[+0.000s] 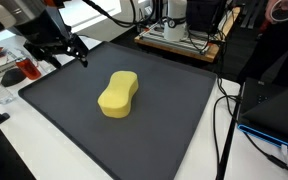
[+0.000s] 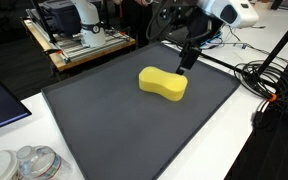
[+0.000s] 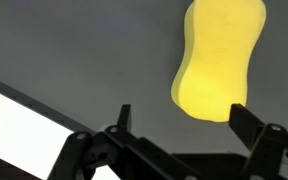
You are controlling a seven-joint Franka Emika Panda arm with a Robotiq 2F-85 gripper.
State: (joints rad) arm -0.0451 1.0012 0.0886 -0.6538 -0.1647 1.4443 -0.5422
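**Item:** one yellow sponge (image 1: 118, 94), peanut-shaped, with two rounded lobes joined by a narrower waist. It is thick, and its edges are softly rounded.

**Condition:** colour is uniform and no tears or dents are visible.

**Pose:** it lies flat on its broad face, not tilted, on the dark grey mat (image 1: 174, 125).

**Position:** in both exterior views the sponge (image 2: 163, 84) sits near the mat's centre, slightly toward the far side and well apart from every edge. Its long axis runs at a slant to the mat's sides. In the wrist view the sponge (image 3: 222, 60) occupies the upper right, with its upper end reaching the frame's top edge.
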